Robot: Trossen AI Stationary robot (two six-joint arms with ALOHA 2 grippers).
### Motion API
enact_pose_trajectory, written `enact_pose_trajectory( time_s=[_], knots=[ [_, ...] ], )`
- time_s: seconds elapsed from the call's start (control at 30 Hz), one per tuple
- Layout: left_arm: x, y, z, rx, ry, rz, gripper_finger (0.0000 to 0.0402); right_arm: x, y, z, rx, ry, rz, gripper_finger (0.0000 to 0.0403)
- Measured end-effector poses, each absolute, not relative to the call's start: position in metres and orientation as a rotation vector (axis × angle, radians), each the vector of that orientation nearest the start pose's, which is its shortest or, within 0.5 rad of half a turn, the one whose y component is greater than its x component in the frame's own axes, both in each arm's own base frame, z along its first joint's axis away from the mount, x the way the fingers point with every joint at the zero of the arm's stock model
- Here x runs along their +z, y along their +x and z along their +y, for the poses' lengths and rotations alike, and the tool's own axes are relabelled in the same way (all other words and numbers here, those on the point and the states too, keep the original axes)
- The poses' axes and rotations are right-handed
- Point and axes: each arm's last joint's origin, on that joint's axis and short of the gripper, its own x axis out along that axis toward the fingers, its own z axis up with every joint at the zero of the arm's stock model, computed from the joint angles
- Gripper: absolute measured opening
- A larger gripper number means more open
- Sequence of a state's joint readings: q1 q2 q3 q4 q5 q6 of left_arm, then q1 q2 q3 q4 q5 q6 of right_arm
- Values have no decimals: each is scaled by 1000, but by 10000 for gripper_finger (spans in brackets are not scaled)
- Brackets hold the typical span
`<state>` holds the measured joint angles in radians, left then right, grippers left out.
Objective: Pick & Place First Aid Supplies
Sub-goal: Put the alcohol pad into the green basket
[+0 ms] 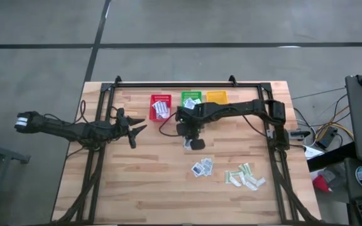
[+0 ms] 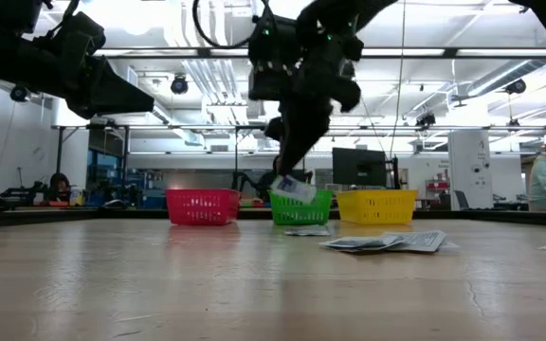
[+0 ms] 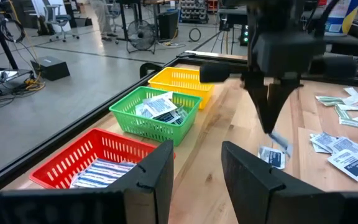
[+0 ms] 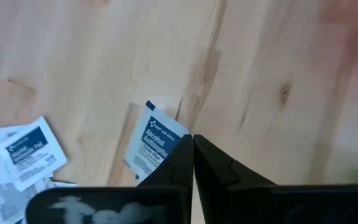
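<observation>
High view, right gripper (image 1: 189, 142): out over the middle of the table (image 1: 143, 188), fingers pressed together on one small square white-blue packet (image 4: 156, 142), which hangs clear of the wood.
Low view, same packet (image 2: 295, 188): dangles under the fingertips, lifted off the tabletop, in front of the green basket (image 2: 300, 206).
Behind the right gripper: red basket (image 1: 161, 106), green basket and yellow basket (image 1: 217, 96) in a row near the table's far edge; the red one holds oblong blue-striped packets (image 3: 101, 172), the green one square packets (image 3: 160, 109).
Toward the near edge from the right gripper: a cluster of square white-blue packets (image 1: 202, 167) lying flat, and just beyond it to the right a scatter of pale green-beige strips (image 1: 244, 176).
Just below the right gripper: one more square packet (image 3: 272, 157) flat on the wood.
Left gripper (image 1: 135, 127): off to the left of the right one, well apart, near the table's left rail, fingers spread and nothing between them.
Open room: bare wood between the two grippers, and a wide bare stretch on the left half toward the near edge.
Beyond the table: a person (image 2: 544, 177) stands at the far right of the room.
</observation>
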<state>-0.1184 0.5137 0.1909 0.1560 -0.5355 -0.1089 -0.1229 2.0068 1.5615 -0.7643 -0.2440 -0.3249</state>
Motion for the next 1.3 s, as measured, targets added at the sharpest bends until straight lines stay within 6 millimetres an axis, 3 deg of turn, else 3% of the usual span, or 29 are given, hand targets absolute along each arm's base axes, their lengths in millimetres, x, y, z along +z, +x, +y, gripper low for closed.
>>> enact_pose_trajectory(
  time_s=[0.3,0.57,0.8,1.1,1.3],
  knots=[
    [197,134,-1,424,-53,137,133,243,412,-58,253,-126,1185,8],
    [197,134,-1,424,-53,137,133,266,395,-83,219,-102,1307,8],
    [197,134,-1,424,-53,137,133,273,387,-103,88,-222,1391,8],
    [197,134,-1,424,-53,137,133,279,401,-146,-138,-450,1208,8],
    [197,134,-1,424,-53,137,133,266,397,-170,-111,-375,1155,8]
  ],
)
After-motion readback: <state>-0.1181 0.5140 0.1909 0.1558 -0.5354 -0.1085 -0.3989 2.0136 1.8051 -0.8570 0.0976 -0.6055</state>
